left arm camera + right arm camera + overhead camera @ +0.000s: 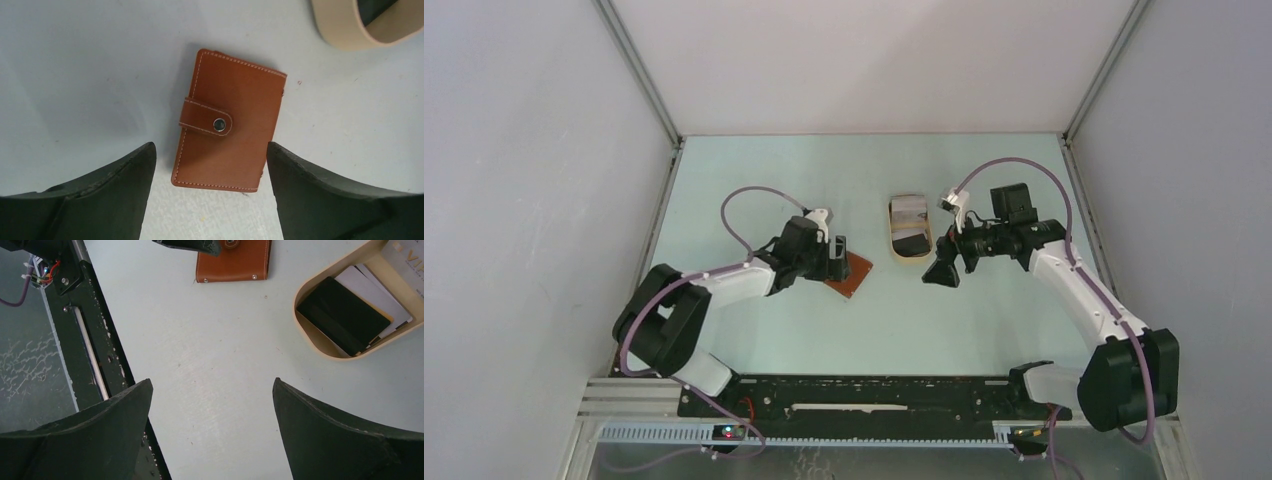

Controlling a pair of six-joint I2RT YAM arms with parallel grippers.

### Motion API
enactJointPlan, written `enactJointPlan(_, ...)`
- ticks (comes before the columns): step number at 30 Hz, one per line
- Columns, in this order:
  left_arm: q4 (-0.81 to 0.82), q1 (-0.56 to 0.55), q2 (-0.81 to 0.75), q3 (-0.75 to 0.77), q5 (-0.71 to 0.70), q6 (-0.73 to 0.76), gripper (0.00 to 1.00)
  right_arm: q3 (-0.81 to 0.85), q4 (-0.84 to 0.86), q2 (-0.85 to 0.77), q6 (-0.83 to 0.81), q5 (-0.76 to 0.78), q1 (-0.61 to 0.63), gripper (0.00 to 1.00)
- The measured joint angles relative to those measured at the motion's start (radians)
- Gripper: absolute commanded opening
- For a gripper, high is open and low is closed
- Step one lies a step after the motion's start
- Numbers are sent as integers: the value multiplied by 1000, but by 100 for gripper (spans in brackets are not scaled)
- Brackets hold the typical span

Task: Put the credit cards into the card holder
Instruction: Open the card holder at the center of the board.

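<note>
Reddish-brown leather card holder (240,100): snapped shut
Left gripper (210,147): spread wide over it
Right gripper (212,385): spread wide, empty
Black, white credit cards (342,315): in tan oval tray (312,342)

The only lettering that can be read is in the right wrist view, on a pale card (403,264) at the top right corner, resting at the edge of the tan oval tray (320,346). It bears large light capitals, "VI", then a third letter cut by the frame's edge. A finer line below them is too small to read.
</note>
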Motion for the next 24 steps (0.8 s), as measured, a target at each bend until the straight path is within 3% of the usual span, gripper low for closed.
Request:
enactJointPlan(9, -27, 3, 47, 0, 29, 0, 59, 1, 0, 31, 0, 11, 21, 100)
enactJointPlan(19, -25, 6, 61, 0, 27, -18, 4, 10, -3, 77, 2, 6, 29, 99)
enactJointPlan(24, 17, 6, 38, -31, 32, -26, 0, 11, -4, 100, 5, -17, 29, 98)
